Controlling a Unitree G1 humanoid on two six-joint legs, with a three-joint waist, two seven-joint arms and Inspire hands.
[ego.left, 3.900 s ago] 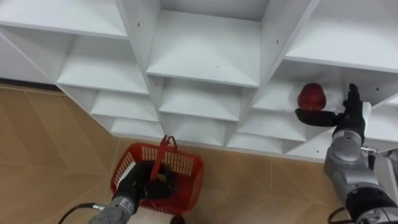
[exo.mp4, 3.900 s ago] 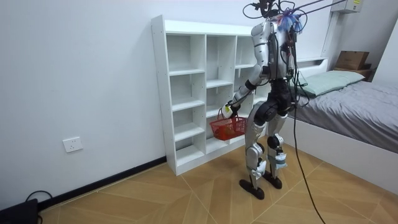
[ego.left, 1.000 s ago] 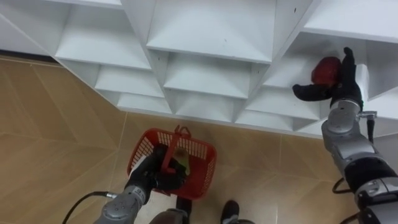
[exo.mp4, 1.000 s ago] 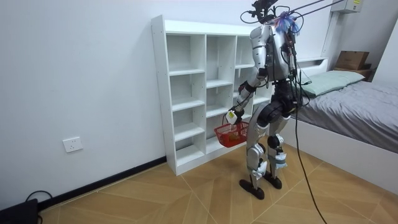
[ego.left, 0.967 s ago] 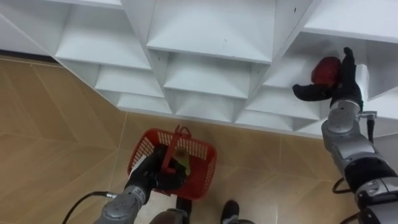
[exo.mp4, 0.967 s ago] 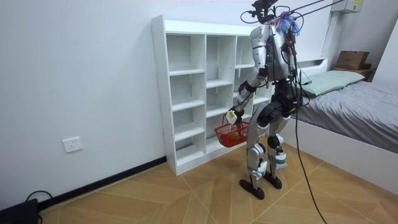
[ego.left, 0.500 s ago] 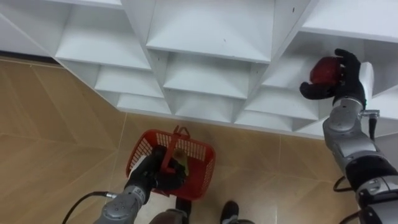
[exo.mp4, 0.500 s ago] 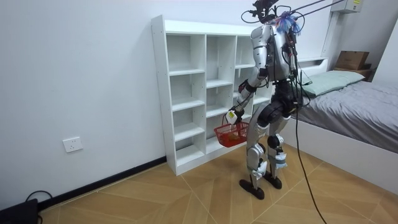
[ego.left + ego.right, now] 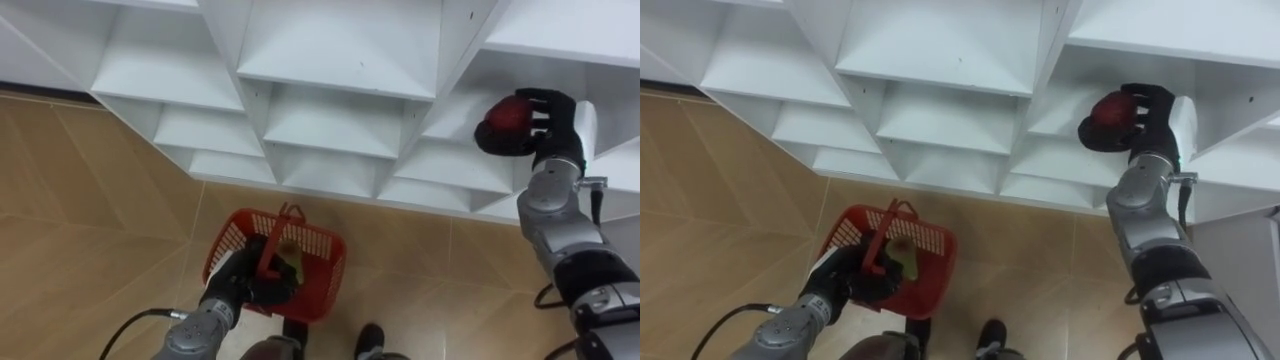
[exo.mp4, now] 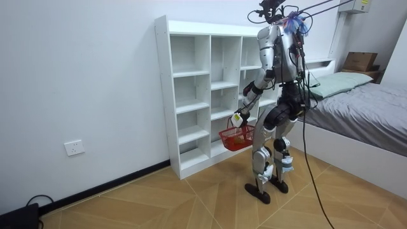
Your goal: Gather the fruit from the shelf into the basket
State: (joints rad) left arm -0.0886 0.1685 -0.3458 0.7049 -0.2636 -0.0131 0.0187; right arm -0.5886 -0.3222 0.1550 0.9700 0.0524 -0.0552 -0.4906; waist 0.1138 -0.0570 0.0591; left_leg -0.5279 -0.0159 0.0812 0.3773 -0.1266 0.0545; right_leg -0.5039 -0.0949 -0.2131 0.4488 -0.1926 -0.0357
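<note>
Robot stands facing the white closet. Right hand has its fingers curled round the red fruit, at the front edge of a right-column shelf. Left hand is clenched on the handle of the red basket, which hangs low and well apart, with a yellow-green fruit inside.

Risks noted: the round fruit may slip during the long carry down. The hanging basket may swing, so a release could miss and send the fruit rolling across the floor.
</note>
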